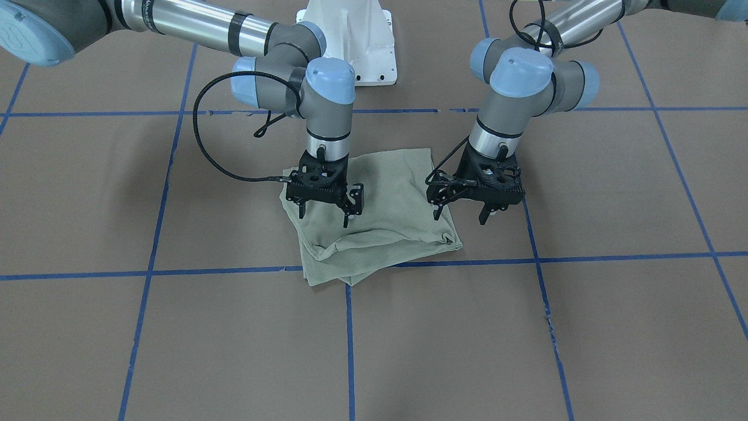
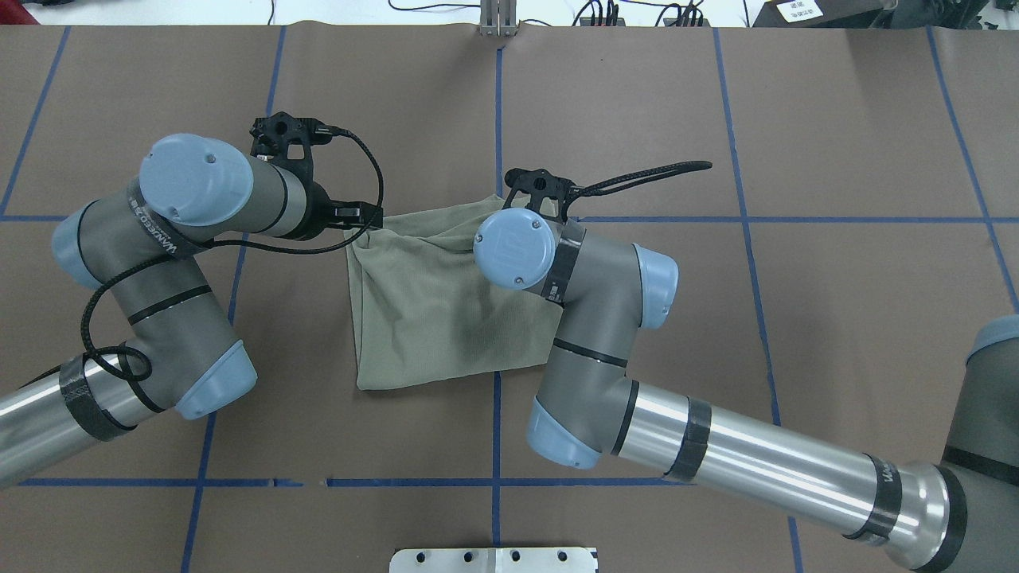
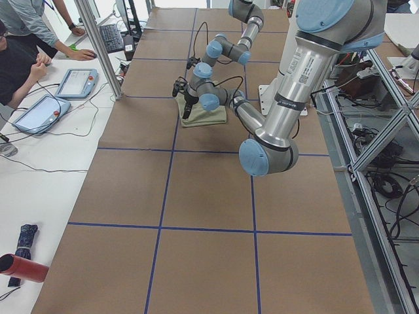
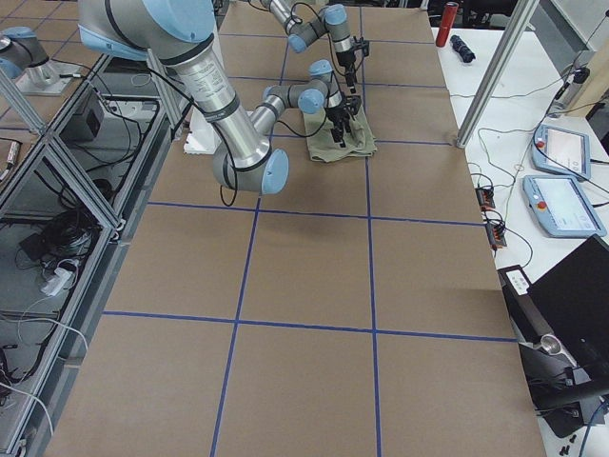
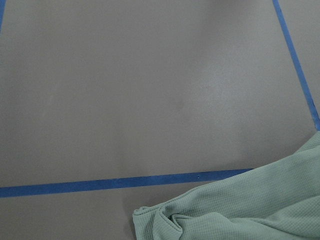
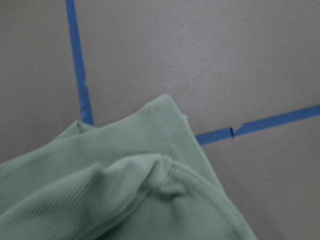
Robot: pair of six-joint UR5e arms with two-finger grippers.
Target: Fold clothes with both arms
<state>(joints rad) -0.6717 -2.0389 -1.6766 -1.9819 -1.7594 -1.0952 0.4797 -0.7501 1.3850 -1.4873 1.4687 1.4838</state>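
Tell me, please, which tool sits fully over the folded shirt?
The right tool: both its fingers are above the green shirt, whereas the left tool straddles the shirt's edge, one finger over the bare table.

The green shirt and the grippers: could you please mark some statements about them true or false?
1. The shirt lies folded in a compact bundle on the table. True.
2. The right gripper is clamped on a sleeve. False: its fingers are spread over the shirt, holding nothing.
3. The left gripper is open at the shirt's edge. True.
4. The shirt lies clear of the blue tape. False: it overlaps the tape lines.
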